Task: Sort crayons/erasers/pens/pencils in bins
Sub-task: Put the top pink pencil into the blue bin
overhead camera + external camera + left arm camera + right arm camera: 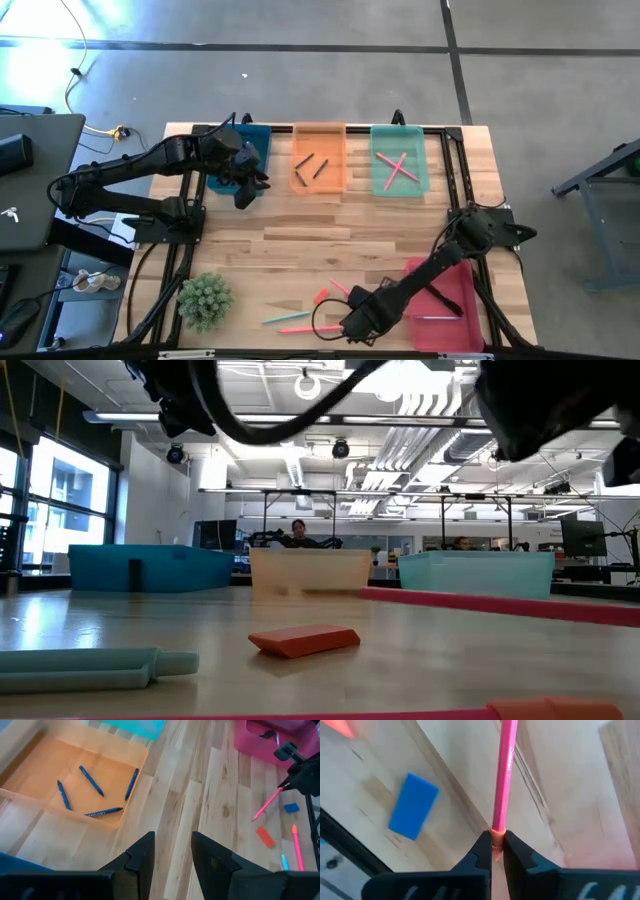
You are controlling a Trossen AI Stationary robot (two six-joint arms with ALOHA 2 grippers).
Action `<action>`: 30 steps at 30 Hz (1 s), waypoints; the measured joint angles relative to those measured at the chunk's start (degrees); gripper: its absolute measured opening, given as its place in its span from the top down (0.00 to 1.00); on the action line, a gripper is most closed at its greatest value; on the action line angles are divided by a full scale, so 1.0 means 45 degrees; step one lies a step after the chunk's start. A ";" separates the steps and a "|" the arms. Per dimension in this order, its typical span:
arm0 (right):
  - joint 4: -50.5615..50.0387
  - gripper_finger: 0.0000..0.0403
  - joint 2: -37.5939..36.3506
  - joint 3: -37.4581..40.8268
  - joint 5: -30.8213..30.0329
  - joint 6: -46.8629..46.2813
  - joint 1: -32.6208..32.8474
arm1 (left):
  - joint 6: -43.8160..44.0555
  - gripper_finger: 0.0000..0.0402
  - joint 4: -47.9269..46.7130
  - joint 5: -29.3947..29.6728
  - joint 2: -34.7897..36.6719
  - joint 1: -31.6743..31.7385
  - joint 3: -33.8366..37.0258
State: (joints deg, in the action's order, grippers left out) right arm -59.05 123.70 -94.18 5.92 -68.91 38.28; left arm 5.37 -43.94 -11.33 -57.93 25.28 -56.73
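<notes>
My right gripper (497,837) is low over the table's near middle (356,305), shut on a pink pencil (504,775). A blue eraser (413,806) lies flat beside it. An orange-red eraser (321,296), a light blue pencil (285,317) and another pink pencil (297,329) lie flat on the wood nearby. My left gripper (172,852) hangs open and holds nothing, above the near edge of the dark blue bin (250,150). The orange bin holds several crayons (91,781). My right gripper pinches the pencil's orange end cap (497,831) between its two fingers. The fingers come from above, pointing down. The pencil's shaft (267,804) runs out from them toward the far left. Whether its free end rests on the table I cannot tell.
The light green-teal bin (400,160) at the far right holds crossed pink pencils. The red-pink bin (450,300) at the near right holds pens. A small green plant (205,300) stands at the near left. Bare wood spans the table's middle.
</notes>
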 joint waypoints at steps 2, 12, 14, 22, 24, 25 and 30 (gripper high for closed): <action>0.0013 0.99 -0.0008 -0.0157 -0.0179 -0.0235 -0.0039 | 0.0002 0.71 -0.0007 -0.0004 0.0000 0.0005 0.0000; -0.1084 0.99 -0.0036 -0.1658 -0.1197 -0.0588 -0.0793 | 0.0097 0.71 0.0000 -0.0005 0.0000 0.0005 0.0000; -0.1669 0.99 -0.0057 -0.2013 -0.1408 -0.0392 -0.1019 | 0.0097 0.71 0.0000 -0.0005 0.0000 0.0002 0.0000; -0.4463 0.99 -0.0067 -0.3551 -0.3426 -0.0155 -0.1932 | 0.0000 0.71 0.0000 -0.0005 0.0000 0.0005 0.0000; -0.4997 0.99 -0.0078 -0.3747 -0.3941 -0.0117 -0.2136 | 0.0000 0.71 0.0005 -0.0005 0.0000 0.0005 0.0000; -0.5280 0.99 -0.0078 -0.3809 -0.4069 -0.0055 -0.2257 | 0.0000 0.71 0.0005 -0.0005 0.0000 0.0005 0.0000; -0.5898 1.00 -0.0564 -0.3556 -0.4475 0.0609 -0.2968 | 0.0000 0.71 0.0005 -0.0005 0.0000 0.0005 0.0000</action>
State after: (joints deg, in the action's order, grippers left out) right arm -85.59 121.16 -110.19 -14.22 -66.17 24.92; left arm 5.37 -43.92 -11.35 -57.93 25.30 -56.73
